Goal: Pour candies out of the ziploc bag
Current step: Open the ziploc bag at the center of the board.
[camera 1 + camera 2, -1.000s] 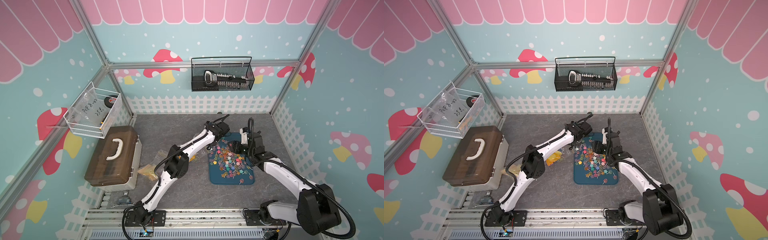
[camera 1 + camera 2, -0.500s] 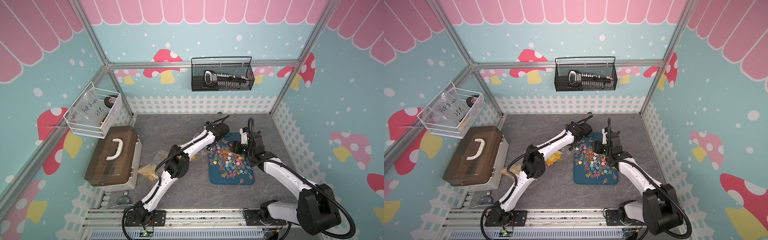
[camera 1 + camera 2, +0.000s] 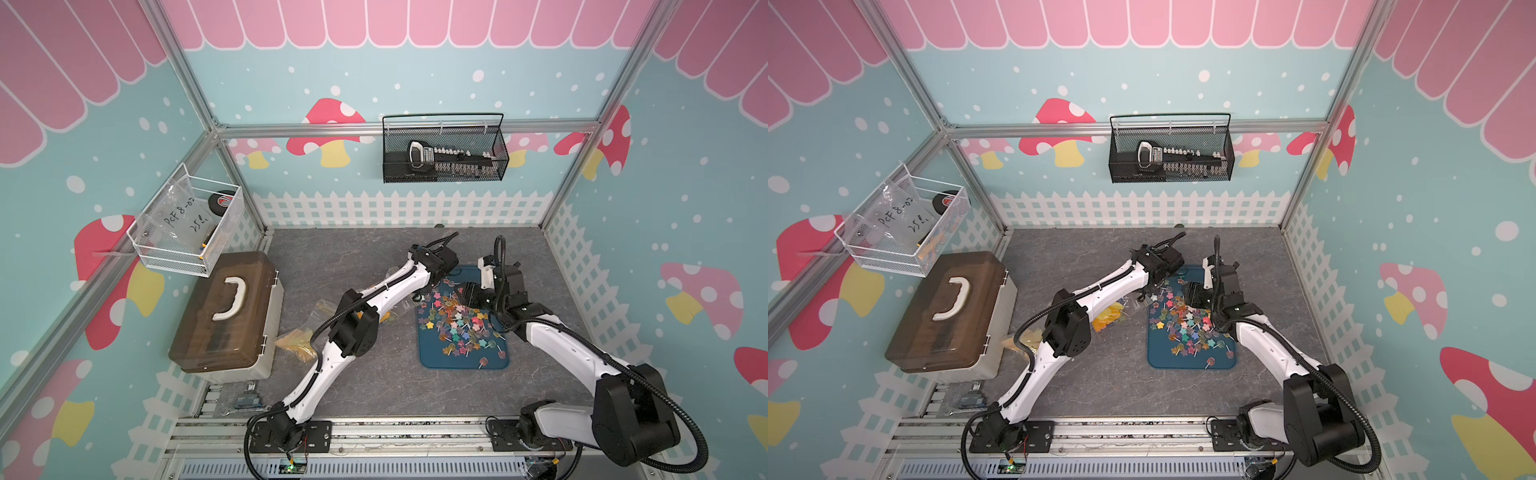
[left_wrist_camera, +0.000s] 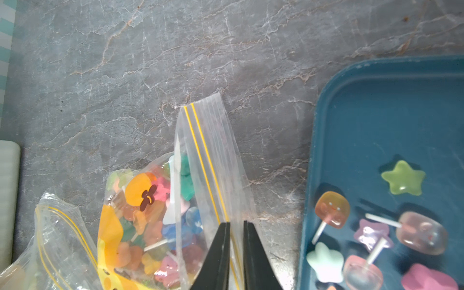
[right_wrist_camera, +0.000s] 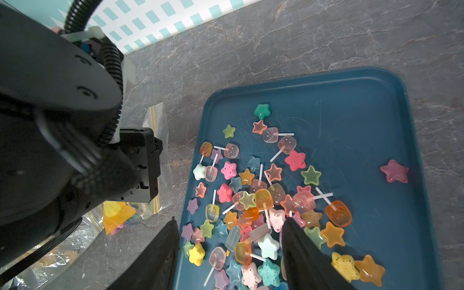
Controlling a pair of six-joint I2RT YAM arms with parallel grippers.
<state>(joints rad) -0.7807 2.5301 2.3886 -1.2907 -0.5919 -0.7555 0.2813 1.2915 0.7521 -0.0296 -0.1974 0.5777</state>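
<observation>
Film looks thin, slippery — my left claw pinches the stiffer zip edge of the clear plastic ziploc bag.

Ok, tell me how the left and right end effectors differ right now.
The left end effector is pinched on the ziploc bag beside the tray; the right end effector stands open, gripping nothing. The left sits over the table, the right over the candies on the tray. Both have black fingers.

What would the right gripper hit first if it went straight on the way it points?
The right gripper would likely meet the candies heaped on the blue tray first, though depth is unclear.
</observation>
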